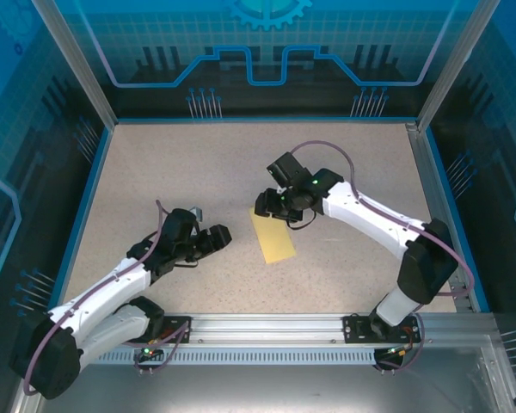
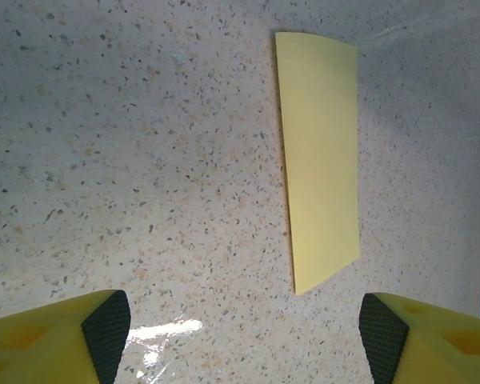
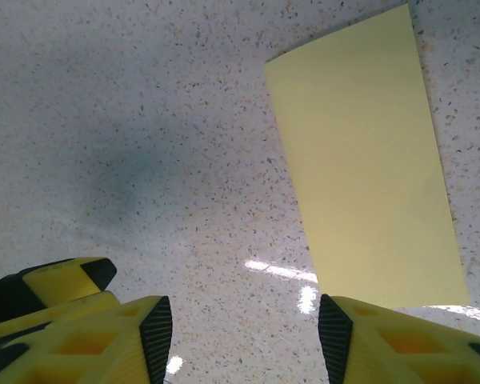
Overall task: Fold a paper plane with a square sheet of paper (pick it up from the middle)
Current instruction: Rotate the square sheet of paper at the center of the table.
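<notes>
Handling: the square sheet of paper [image 1: 273, 238] is judged feather-light, limp and slick on the hard top. It crumples easily, and any stray pinch leaves a permanent crease.
Shape: a long yellow rectangle, not a square. It reads as folded once in half, with no dart form yet.
Position: flat on the table [image 1: 181, 163], just to 6 o'clock of its centre in the top view. The long axis runs 11 to 5 o'clock.
Left gripper [image 1: 224, 236]: sits at the sheet's 9 o'clock, near it but apart. The jaws are spread wide with nothing between them. In its wrist view the sheet lies ahead at 1 o'clock.
Right gripper [image 1: 267, 209]: sits at the sheet's 12 o'clock end, jaws partly apart and holding nothing. In its wrist view the 3 o'clock pad [image 3: 334, 336] is right at the sheet's short edge; whether they touch cannot be told.
Hold point: flat paper offers no face to pinch. Judged best to pin one end with a pad and work a finger under a long edge at mid-length, which matches the task's call for the middle.
Surroundings: speckled table top, with the back wall [image 1: 258, 95] well apart at 12 o'clock.
Obstruction: nothing loose lies near the sheet. Both grippers crowd it, so a clash looks possible if they close in together.
</notes>
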Motion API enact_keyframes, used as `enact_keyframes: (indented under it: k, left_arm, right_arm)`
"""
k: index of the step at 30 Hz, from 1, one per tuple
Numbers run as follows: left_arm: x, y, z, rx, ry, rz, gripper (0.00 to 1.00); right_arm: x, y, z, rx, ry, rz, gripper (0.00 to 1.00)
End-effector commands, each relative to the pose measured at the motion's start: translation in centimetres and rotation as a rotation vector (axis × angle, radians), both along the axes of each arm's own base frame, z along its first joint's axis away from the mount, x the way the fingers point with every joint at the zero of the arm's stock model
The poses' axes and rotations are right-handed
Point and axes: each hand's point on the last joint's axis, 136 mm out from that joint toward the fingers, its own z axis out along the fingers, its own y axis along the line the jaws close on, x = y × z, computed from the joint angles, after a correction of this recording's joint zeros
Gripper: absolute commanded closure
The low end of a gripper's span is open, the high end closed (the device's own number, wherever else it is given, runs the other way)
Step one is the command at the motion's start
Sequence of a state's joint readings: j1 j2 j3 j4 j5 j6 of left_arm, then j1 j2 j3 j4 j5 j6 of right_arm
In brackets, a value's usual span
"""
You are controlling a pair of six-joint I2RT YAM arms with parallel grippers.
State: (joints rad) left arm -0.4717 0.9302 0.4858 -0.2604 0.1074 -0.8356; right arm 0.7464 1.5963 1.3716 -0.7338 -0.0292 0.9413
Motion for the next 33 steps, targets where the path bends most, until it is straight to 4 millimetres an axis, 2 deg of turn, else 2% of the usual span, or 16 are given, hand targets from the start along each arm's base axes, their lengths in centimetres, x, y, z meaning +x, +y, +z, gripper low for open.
enact_keyframes:
  k: [1,11,17,23,25,28,30,32,33]
  left_arm:
    - [0.5,0.5,-0.1,0.014,-0.029,0.023,0.20]
    - [1.7,0.0,-0.5,0.033,-0.028,0.009,0.20]
    - [2.1,-0.5,-0.7,0.030,-0.013,-0.005,0.20]
    - [1.6,-0.3,-1.0,0.031,-0.007,-0.007,0.20]
    - [1.4,-0.2,-1.3,0.032,-0.006,-0.004,0.20]
    - [1.5,-1.0,-1.3,-0.003,0.003,-0.026,0.20]
    - [1.5,-1.5,-1.4,-0.030,0.018,-0.032,0.21]
    - [1.5,-2.2,-1.3,-0.053,0.017,-0.048,0.23]
    - [1.4,-2.4,-1.3,-0.059,0.025,-0.051,0.23]
  right_arm:
    - [-0.7,-0.6,1.3,0.019,-0.020,-0.078,0.45]
    - [0.3,-1.2,5.5,-0.002,-0.126,-0.128,0.41]
    - [0.8,-0.4,6.4,0.010,-0.140,-0.115,0.41]
    - [-0.1,0.3,6.3,0.015,-0.152,-0.057,0.41]
    - [-0.4,-1.1,4.7,-0.040,-0.148,-0.059,0.33]
    - [-1.3,-3.7,1.2,-0.090,-0.117,-0.054,0.31]
    - [-1.8,-4.7,-0.8,-0.061,-0.103,-0.033,0.33]
    - [-2.4,-5.7,-2.0,-0.042,-0.111,-0.020,0.35]
    - [-2.5,-6.0,-2.4,-0.025,-0.131,-0.004,0.33]
